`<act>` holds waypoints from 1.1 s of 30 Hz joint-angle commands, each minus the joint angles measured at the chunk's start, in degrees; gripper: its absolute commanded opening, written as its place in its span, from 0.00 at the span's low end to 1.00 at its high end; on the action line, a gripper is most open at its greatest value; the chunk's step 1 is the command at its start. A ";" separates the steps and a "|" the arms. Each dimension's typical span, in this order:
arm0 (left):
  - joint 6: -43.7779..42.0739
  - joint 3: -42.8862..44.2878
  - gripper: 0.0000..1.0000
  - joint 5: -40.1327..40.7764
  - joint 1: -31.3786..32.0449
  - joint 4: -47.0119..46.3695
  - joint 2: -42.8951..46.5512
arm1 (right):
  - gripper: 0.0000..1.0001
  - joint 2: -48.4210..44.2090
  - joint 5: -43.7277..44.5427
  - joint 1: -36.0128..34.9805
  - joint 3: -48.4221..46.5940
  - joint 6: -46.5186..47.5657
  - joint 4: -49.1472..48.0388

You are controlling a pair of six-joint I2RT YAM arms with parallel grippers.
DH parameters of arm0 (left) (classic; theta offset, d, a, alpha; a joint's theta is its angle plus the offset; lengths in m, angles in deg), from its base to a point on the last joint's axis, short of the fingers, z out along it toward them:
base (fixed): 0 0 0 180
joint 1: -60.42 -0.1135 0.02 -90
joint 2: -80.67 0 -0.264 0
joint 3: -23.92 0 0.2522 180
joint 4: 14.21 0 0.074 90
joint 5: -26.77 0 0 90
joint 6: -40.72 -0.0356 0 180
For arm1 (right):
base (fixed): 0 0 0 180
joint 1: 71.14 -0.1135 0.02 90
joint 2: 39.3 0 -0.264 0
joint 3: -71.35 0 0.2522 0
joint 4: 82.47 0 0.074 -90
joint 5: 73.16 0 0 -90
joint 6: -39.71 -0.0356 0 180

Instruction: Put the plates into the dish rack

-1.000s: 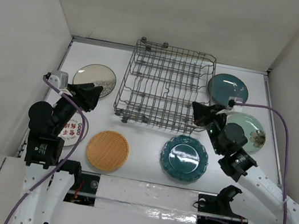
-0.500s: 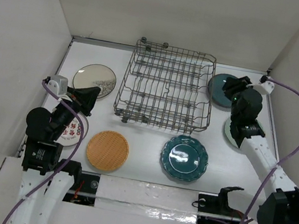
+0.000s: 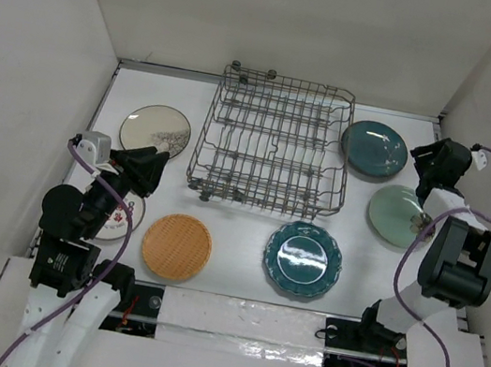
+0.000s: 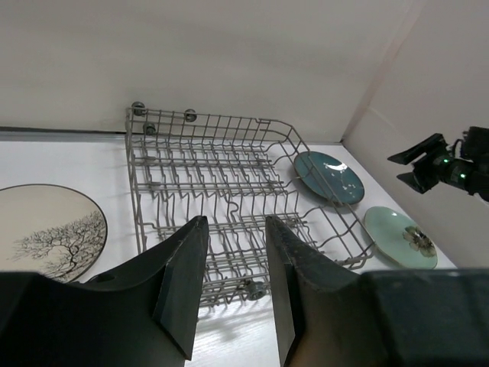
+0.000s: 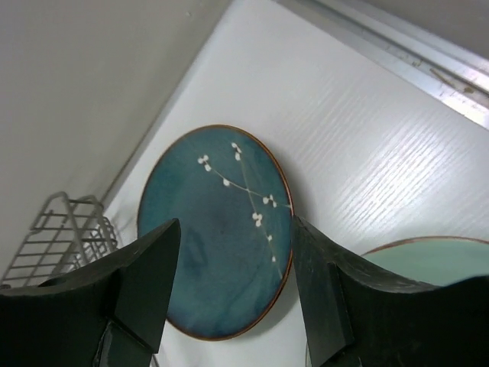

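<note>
Left of the dish rack (image 3: 274, 143) the left gripper (image 4: 234, 227) is half open, holding nothing; the plates (image 3: 176, 246) lie flat around the empty dish rack; right of it the right gripper (image 5: 235, 229) has swung to the dark teal plate (image 3: 374, 149) and opened wide, empty, probably to grab it.

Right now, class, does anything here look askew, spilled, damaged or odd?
Nothing stands out. The wire dish rack stands upright and empty; the plates around it lie flat and whole. The left arm hides most of the white red-lettered plate.
</note>
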 commanded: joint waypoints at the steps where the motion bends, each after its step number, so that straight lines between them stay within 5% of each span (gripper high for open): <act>1: -1.21 1.29 0.34 1.60 1.09 -1.04 0.85 | 0.65 5.47 -7.46 2.19 -5.34 -1.20 0.99; 24: -1.22 1.20 0.34 1.95 1.09 -1.04 -0.12 | 0.56 26.23 -21.00 2.73 -17.03 -4.18 3.18; 30: -1.30 1.12 0.35 2.13 1.09 -1.04 -0.21 | 0.47 28.95 -24.61 2.73 -20.19 -6.02 4.77; 33: -1.39 1.20 0.35 2.48 1.09 -0.95 -0.21 | 0.34 29.83 -25.75 2.73 -20.11 -8.22 3.46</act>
